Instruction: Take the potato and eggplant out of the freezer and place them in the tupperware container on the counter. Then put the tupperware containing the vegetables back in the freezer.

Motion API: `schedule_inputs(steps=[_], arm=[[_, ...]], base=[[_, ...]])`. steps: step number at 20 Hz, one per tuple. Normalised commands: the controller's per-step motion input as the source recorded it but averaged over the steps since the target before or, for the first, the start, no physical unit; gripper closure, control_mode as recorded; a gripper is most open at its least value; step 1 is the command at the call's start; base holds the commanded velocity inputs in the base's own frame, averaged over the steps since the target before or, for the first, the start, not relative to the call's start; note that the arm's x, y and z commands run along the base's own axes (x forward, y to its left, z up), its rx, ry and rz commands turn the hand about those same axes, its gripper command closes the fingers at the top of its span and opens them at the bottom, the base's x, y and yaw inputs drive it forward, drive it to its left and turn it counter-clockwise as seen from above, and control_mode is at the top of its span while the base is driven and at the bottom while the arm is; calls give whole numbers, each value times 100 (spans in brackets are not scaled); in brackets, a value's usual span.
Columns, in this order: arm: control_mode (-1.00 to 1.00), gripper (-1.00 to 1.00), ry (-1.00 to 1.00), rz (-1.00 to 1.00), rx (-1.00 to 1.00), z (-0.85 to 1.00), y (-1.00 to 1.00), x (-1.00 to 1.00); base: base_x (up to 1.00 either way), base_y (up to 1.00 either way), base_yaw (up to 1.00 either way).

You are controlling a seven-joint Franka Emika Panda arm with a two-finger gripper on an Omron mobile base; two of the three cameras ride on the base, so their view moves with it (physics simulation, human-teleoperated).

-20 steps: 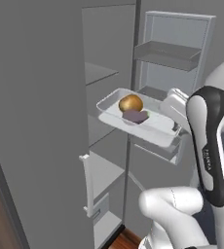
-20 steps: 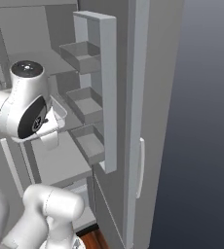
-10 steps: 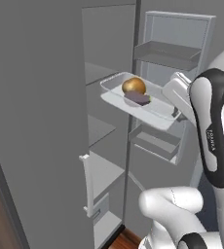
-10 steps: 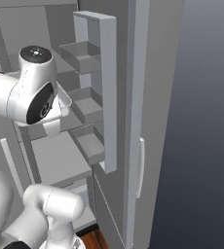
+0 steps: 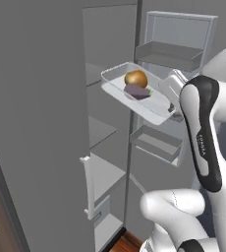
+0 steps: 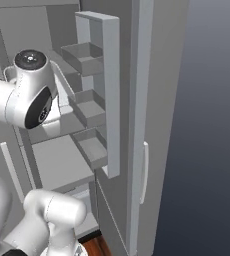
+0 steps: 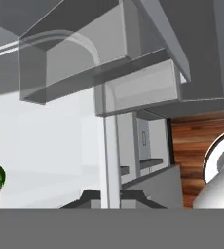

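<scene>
Tupperware container (image 5: 156,106): rim clamped by fully closed gripper (image 5: 174,106); potato (image 5: 136,78) and eggplant (image 5: 137,91) carried inside, beyond the fingers. Raised since a second ago, nearer the freezer (image 5: 105,54) shelves; insertion judged imminent.

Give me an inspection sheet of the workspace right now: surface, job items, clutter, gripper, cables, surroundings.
Surface: grey shelves inside the open freezer; no counter seen.
Job's things: the tupperware container is held up in the air at the freezer opening, slightly tilted. The potato and the eggplant lie in it, touching.
Clutter: nothing seen.
Gripper: shut on the tupperware container at its near edge, where the fingers grip the rim.
Cables: nothing seen.
Surroundings: door bins on the open freezer door, white bar handle, wooden floor below.
</scene>
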Motion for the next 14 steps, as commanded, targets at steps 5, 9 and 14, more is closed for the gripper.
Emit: schedule_inputs(steps=[5, 9, 14], arm=[[-100, 100, -1, -6, 0, 0, 1, 50], [-100, 100, 0, 0, 0, 0, 0, 49], [-100, 100, 0, 0, 0, 0, 15, 39]], base=[[0, 0, 0], [0, 0, 0], [0, 0, 0]])
